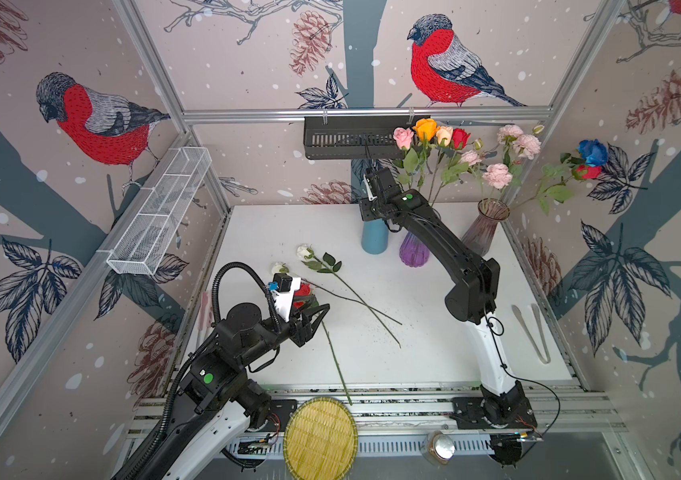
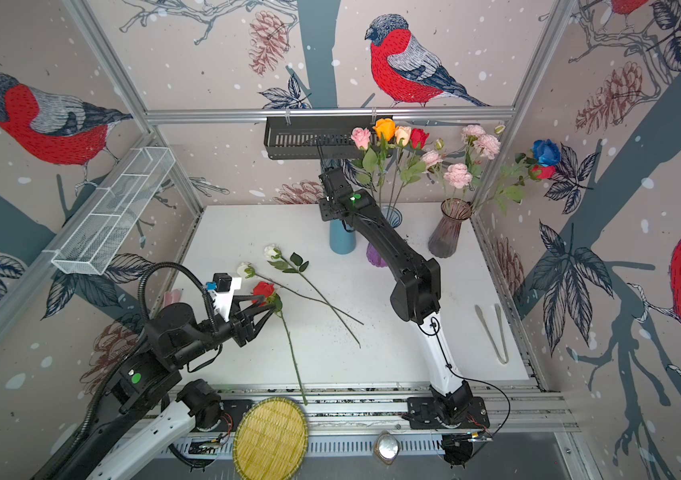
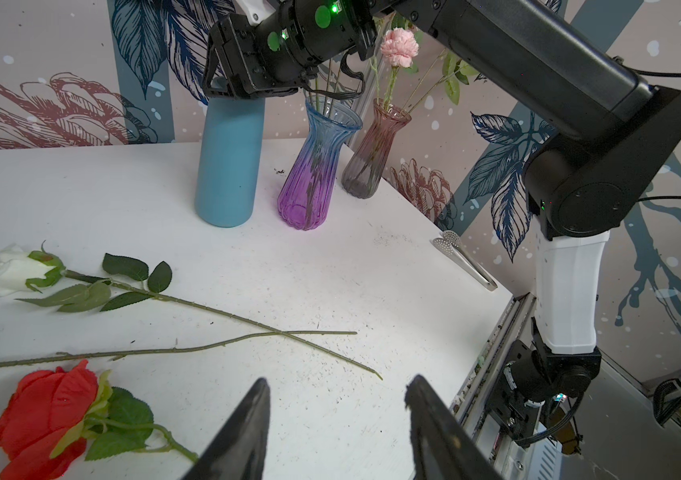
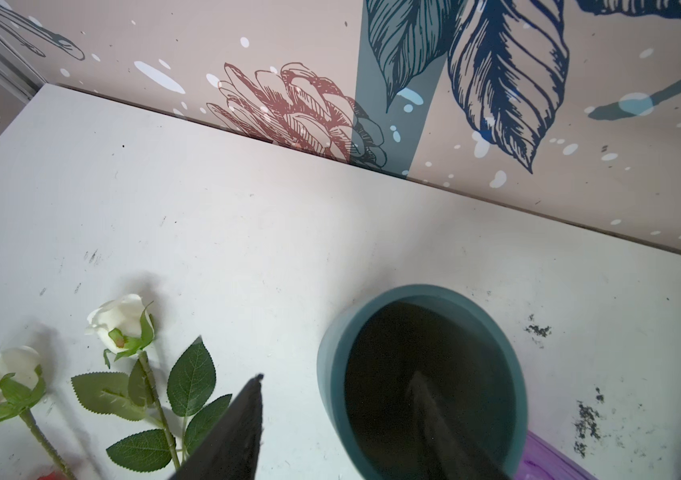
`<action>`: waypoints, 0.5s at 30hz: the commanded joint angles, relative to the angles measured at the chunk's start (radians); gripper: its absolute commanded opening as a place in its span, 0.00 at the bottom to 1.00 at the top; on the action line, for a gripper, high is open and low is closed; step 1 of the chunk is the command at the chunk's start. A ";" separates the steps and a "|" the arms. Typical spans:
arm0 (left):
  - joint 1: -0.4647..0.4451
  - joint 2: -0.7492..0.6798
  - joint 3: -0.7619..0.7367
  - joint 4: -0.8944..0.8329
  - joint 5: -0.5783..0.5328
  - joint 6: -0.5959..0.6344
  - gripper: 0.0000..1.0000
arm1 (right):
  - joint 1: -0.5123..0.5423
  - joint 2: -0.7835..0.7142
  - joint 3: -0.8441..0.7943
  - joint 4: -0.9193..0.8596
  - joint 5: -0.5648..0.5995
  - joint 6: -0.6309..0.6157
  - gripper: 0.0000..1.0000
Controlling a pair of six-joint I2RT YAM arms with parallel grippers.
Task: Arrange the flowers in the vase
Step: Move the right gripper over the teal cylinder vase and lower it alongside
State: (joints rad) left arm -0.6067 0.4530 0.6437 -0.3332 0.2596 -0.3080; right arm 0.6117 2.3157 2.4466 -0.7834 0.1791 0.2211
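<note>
At the back, purple vase [image 3: 305, 195] holds roses [image 1: 434, 137]; right hand [image 4: 338, 376] gapes over blue vase [image 4: 413, 291]; left hand [image 3: 338, 379] gapes.

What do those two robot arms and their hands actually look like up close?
Both arms are mostly black with a white lower section and round green markings. The left arm carries a thick ribbed black hose; the right arm trails a thin black cable. The left hand and right hand each have two black tapered fingers.

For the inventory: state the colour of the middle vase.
Middle vase: blue neck fading to purple base; best in the left wrist view.
</note>
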 commanded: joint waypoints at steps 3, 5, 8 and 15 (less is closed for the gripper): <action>0.001 0.004 0.001 0.038 0.001 0.003 0.54 | 0.004 0.025 0.009 -0.023 -0.054 -0.056 0.58; 0.001 0.004 0.002 0.037 0.001 0.003 0.54 | 0.017 0.022 0.005 -0.044 -0.044 -0.083 0.58; 0.001 0.002 0.001 0.037 -0.001 0.003 0.54 | 0.037 0.010 -0.007 -0.090 -0.021 -0.114 0.58; 0.001 0.002 0.001 0.039 0.001 0.004 0.54 | 0.075 -0.034 -0.032 -0.194 0.031 -0.146 0.56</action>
State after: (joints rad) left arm -0.6067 0.4553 0.6437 -0.3321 0.2584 -0.3080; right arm 0.6800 2.3001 2.4172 -0.9012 0.1722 0.0986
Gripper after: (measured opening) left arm 0.536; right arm 0.563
